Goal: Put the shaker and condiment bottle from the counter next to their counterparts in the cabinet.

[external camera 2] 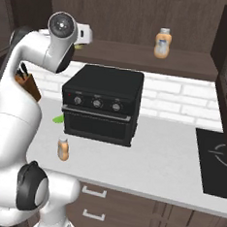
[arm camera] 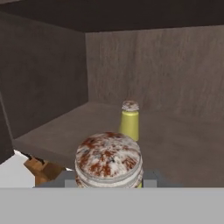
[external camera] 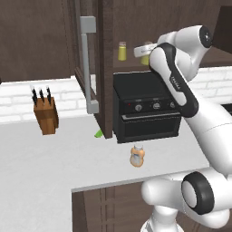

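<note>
We see the gripper [arm camera: 109,183] raised to the level of the cabinet [external camera: 106,68] shelf, its jaws clamped on the shaker [arm camera: 108,159] — the speckled cap sits right at the bottom of the hand view, between the two grey finger pads. In the left base view the hand reaches in over the black oven [external camera: 147,106], and a bit of yellow-green shows just under the white wrist.

Further in on the shelf stands the second shaker [arm camera: 129,120], upright, a little ahead and to the right of the held one in the hand view; the two are apart, not touching. In the left base view this same one [external camera: 122,51] stands left of the hand, near the cabinet's open door [external camera: 88,68] with its long grey handle.

The condiment bottle [external camera: 137,155] stands upright on the counter [external camera: 41,167], in front of the oven and near the counter's front edge. From the right base view it [external camera 2: 63,148] is at the oven's front left corner. Its twin, the second bottle [external camera 2: 162,43], stands on the shelf well to the right, above the far side of the oven.

A wooden knife block [external camera: 46,113] stands on the counter left of the cabinet door, and a small green thing [external camera: 98,133] lies just left of the oven — we cannot tell what it is.
</note>
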Tool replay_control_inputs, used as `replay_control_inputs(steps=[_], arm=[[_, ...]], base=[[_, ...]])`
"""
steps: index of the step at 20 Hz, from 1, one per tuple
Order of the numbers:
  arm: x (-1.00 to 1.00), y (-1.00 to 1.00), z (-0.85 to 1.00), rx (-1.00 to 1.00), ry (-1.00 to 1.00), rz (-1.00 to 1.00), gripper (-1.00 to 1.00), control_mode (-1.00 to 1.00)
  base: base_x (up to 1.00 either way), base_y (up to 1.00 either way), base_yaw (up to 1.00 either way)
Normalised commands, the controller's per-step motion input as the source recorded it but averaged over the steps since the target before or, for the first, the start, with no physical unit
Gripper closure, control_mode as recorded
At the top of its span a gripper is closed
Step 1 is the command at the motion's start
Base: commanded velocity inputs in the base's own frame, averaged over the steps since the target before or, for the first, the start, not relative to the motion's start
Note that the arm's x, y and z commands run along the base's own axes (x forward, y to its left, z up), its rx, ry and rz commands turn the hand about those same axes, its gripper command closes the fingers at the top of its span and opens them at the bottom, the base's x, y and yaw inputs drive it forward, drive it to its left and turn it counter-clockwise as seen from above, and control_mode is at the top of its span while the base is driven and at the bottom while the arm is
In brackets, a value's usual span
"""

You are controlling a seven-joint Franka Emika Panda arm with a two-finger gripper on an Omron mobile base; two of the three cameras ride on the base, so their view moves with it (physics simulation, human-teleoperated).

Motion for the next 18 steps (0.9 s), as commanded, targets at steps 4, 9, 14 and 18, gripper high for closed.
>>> replay_control_inputs(steps=[4,9,14,18], arm=[[0.15,-0.09,-0.08,0.00,0.01,0.01,1.00,-1.00],[0.19,-0.03,-0.21,0.00,0.00,0.02,1.00,-1.00],[0.27,0.00,-0.28,0.00,0.00,0.04,1.00,-1.00],[0.37,0.00,-0.17,0.00,0.00,0.04,1.00,-1.00]], base=[[0.00,0.00,0.00],[0.00,0.00,0.00],[0.00,0.00,0.00],[0.00,0.00,0.00]])
